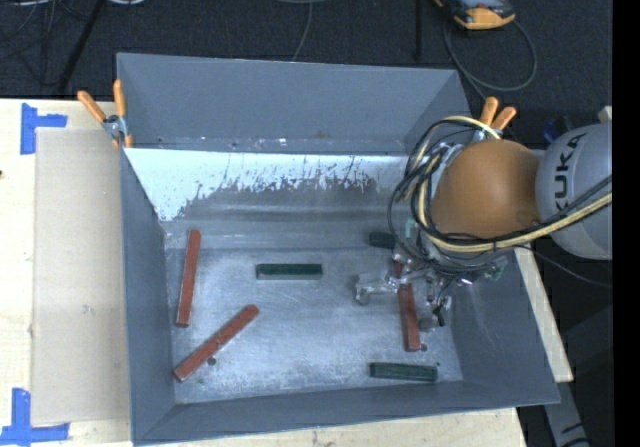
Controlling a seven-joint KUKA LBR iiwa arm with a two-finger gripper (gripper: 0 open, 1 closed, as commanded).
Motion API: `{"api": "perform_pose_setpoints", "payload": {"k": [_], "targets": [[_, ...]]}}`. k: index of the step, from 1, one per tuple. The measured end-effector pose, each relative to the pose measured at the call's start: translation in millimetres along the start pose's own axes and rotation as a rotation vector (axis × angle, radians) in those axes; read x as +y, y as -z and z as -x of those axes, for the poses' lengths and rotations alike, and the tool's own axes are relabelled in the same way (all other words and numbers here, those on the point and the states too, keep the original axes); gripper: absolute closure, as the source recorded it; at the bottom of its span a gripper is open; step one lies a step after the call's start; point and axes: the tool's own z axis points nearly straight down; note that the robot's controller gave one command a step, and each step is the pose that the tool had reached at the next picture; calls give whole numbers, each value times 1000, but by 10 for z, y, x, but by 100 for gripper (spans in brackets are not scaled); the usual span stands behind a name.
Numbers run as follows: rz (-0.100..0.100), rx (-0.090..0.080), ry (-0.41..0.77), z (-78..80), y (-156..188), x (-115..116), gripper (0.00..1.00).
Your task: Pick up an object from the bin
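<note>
Singling out a reddish-brown stick [411, 327] on the right side of the grey bin [300, 135], lying flat on the floor and running almost straight toward the near wall, its upper end tucked under the gripper [405, 293].

Hanging low over that end, reaching in from the right, probably so as to take the stick across its narrow width rather than along its length. Seemingly holding the jaws spread, one bright metal prong to the stick's left and another to its right, pinching nothing; hedging here, since the cables [420, 175] and the orange wrist cover [480, 190] are crowding that spot.

Judging the grasp itself as the step in hand, with the stick lying flat and nothing raised off the floor. Calling for a close, level squeeze next, a thin piece on bare metal being apt to skid or pivot away if caught off-centre.

Passing over a short dark green piece [380, 239] just behind the gripper, toward the far wall, and a dark green bar [403, 371] lying crosswise near the stick's lower end, close to it but apparently not touching.

Leaving well apart a second dark green bar [289, 272] at mid-floor, an upright brown stick [187, 277] along the left wall and a slanted brown stick [215, 343] near the front left corner. Lying scattered singly rather than heaped, and so giving the jaws clear room around the chosen stick.
</note>
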Motion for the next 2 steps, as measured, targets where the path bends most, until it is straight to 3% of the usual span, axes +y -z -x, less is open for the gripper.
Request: {"api": "perform_pose_setpoints", "payload": {"k": [1,2], "targets": [[-1,0,-4,-1,11,-6,100],[-8,-3,201,313,1326,45,100]]}}
